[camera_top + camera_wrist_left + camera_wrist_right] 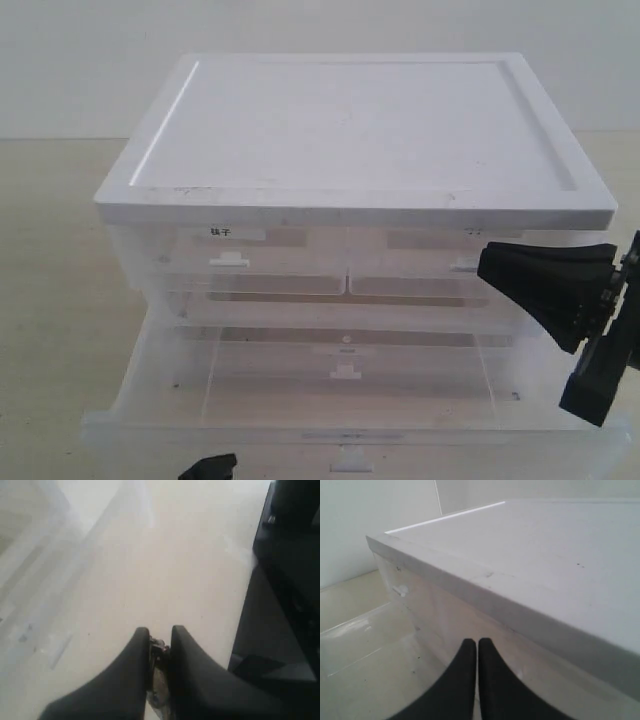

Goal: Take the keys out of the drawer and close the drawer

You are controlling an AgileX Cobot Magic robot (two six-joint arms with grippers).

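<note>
the keys (158,652) are pinched in the left claw (160,631), which is closed tight on them over the bare surface (165,555). the drawer (200,440) is seen pulled out of the cabinet (350,120). the right claw (478,642) is closed on nothing beside the cabinet.

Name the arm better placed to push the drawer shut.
Left, probably: the right gripper hangs empty behind the open drawer's front, while the left gripper is in front of it and pinches something metallic, likely the keys.
</note>
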